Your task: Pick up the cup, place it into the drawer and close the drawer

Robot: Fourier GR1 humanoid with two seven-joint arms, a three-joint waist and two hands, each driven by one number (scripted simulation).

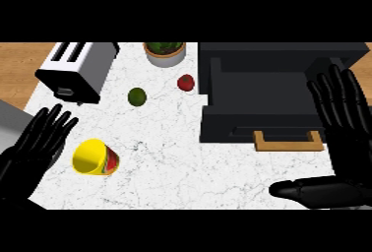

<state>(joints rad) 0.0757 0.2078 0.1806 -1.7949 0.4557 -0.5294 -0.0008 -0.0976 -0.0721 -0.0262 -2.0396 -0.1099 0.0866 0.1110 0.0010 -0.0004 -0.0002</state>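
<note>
A yellow cup [94, 157] with a red and green pattern stands upright on the white marble counter [181, 162], its mouth facing up. My left hand [36, 142] is open just left of the cup, fingers straight and pointing up, not touching it. The dark drawer [262, 93] stands pulled open at the upper right, with a wooden handle [288, 141] on its front. My right hand [341, 128] is open at the drawer's right side, fingers straight up, thumb stretched left below the handle.
A silver toaster [76, 69] stands at the back left. A potted plant [166, 51] is at the back centre. A green fruit [137, 96] and a red fruit [186, 82] lie between the toaster and the drawer. Wooden floor shows past the counter's back corners.
</note>
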